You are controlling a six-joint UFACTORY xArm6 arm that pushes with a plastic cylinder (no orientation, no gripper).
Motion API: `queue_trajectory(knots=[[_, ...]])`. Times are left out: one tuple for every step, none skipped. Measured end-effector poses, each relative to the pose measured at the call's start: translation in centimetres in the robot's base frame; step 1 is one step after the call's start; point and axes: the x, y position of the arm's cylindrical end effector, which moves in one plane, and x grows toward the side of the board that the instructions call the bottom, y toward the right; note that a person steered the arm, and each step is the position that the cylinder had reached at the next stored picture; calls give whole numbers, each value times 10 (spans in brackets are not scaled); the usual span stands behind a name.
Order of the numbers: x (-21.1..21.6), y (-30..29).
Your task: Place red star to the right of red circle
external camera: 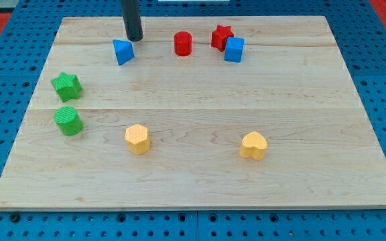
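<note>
The red star (221, 36) lies near the view's top, right of centre, touching the blue cube (234, 49) just below and to its right. The red circle (183, 43), a short cylinder, stands a little to the left of the star, with a gap between them. My tip (134, 38) rests on the board at the view's top left of centre, just above and right of the blue triangle (122, 51), well to the left of the red circle.
A green star (66, 86) and a green cylinder (68, 120) sit at the view's left. A yellow hexagon (137, 139) and a yellow heart (253, 145) lie in the lower half. The wooden board (193, 100) lies on a blue pegboard.
</note>
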Motion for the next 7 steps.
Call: queue_trajectory(knots=[[-5,-13],[-20,80],[-62,154],[-38,205],[-14,239],[-12,214],[-17,208]])
